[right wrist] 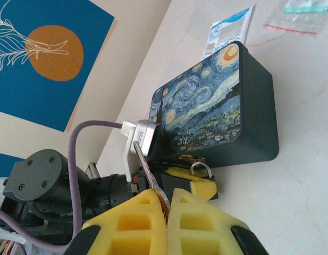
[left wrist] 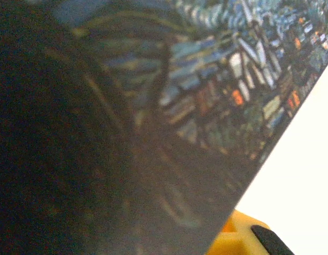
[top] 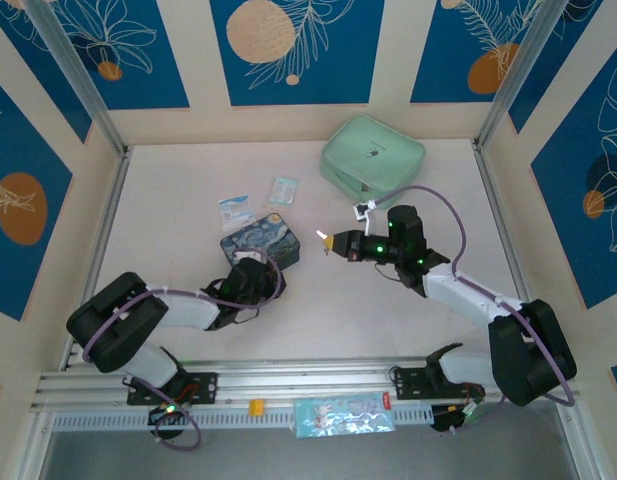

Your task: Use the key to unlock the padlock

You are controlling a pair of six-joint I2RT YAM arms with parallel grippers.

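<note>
Right wrist view, first voice: the right gripper (right wrist: 166,207) has its yellow fingers pressed together on the key (right wrist: 146,167). The key's silvery blade sticks out toward the swirl-painted tin box (right wrist: 206,101). Where is the padlock?

Second voice: The padlock (right wrist: 201,170) is tiny. Its thin shackle shows at the box's lower edge, touching or just beside a yellow finger of the left gripper (right wrist: 191,185). It cannot be told whether that gripper clamps the lock or merely props it.

First voice: From the top camera, the right gripper sits near the box but apart from it, above the pale table (top: 168,200). What could go wrong?

Second voice: Most likely the blade misses the keyhole, which is too small to make out. A key that goes in slanted could shove the lock aside or twist in the soft fingers. If the left arm's hold is loose, the lock could swing away on contact.
</note>
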